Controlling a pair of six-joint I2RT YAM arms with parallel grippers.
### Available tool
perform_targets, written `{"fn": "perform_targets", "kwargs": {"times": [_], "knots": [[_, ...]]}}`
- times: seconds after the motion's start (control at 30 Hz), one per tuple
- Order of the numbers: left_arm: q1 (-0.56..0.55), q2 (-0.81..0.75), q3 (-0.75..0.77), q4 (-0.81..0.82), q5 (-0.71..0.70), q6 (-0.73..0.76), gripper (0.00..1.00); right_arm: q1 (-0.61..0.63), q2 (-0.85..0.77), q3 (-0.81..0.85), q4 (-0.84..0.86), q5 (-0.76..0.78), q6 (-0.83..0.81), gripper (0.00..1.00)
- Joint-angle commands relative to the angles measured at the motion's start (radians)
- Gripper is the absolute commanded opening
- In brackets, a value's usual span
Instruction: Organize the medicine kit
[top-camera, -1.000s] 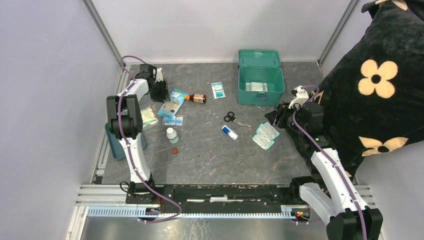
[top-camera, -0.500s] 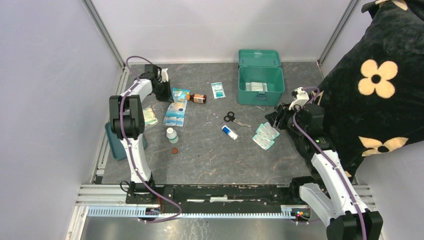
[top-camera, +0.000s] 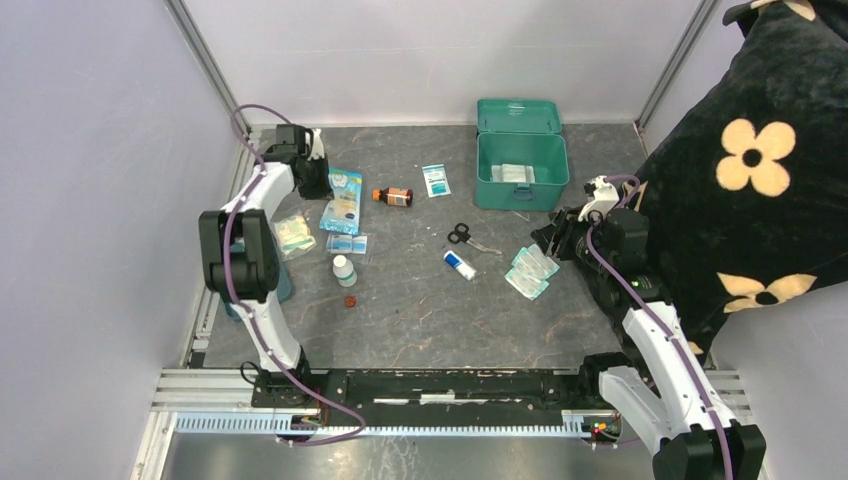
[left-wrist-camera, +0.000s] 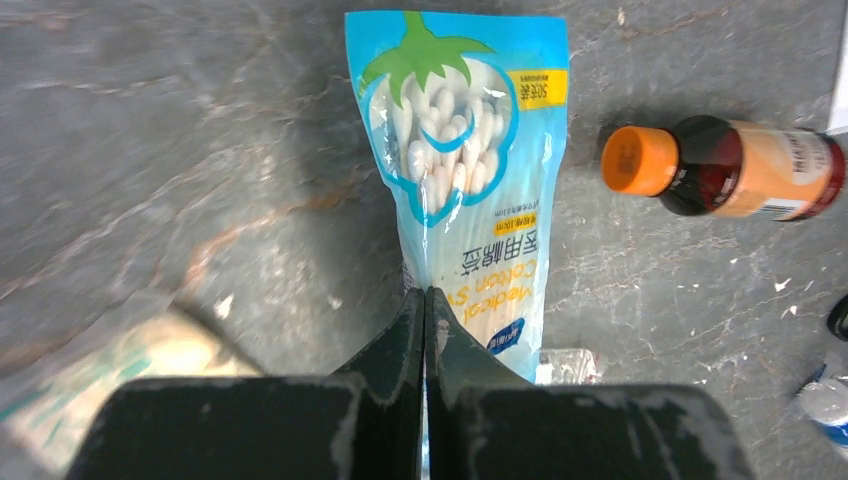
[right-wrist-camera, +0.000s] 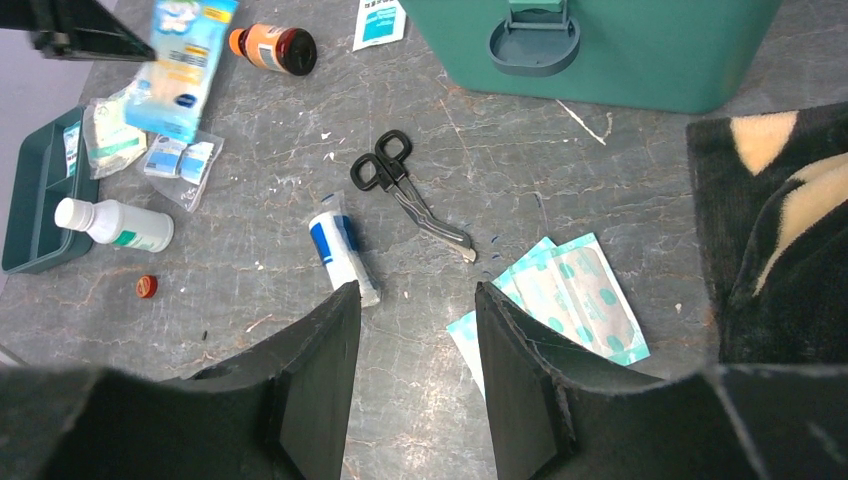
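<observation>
The medicine kit (top-camera: 520, 185) is a teal box at the back of the table, lid open, with a white pack inside; its latch side shows in the right wrist view (right-wrist-camera: 640, 60). My left gripper (left-wrist-camera: 425, 296) is shut on the near edge of a blue cotton swab bag (left-wrist-camera: 470, 170), which hangs stretched away from the jaws. From above, that bag (top-camera: 343, 200) lies lengthwise beside the left gripper (top-camera: 318, 180). My right gripper (right-wrist-camera: 415, 300) is open and holds nothing, hovering near the box's front right corner, just behind teal bandage packs (right-wrist-camera: 565, 295).
A brown bottle with an orange cap (top-camera: 397, 196), a sachet (top-camera: 435, 180), scissors (top-camera: 463, 236), a white bottle (top-camera: 344, 270), a red cap (top-camera: 350, 300) and a clear bag of small packs (top-camera: 347, 243) lie scattered. A shallow teal tray (right-wrist-camera: 30, 200) sits far left. A black flowered cushion (top-camera: 760, 150) fills the right side.
The left gripper has closed on the swab bag's edge and shifted slightly left. The bag has swung from tilted to straight. The right arm has stayed put.
</observation>
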Motion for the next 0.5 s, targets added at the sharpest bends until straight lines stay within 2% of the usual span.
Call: {"fn": "perform_targets", "kwargs": {"times": [0.0, 0.23, 0.33, 0.47], "knots": [[-0.002, -0.193, -0.036, 0.09, -0.054, -0.074, 0.02, 0.001, -0.017, -0.003, 0.031, 0.019, 0.023, 0.52], [-0.002, -0.385, -0.14, 0.163, 0.055, -0.178, 0.02, 0.01, 0.001, -0.012, 0.143, -0.083, 0.154, 0.57], [-0.087, -0.471, -0.203, 0.2, 0.085, -0.229, 0.02, 0.061, 0.029, -0.013, 0.231, -0.097, 0.223, 0.57], [-0.295, -0.585, -0.307, 0.262, 0.024, -0.312, 0.02, 0.219, 0.093, 0.011, 0.334, -0.051, 0.27, 0.6]]}}
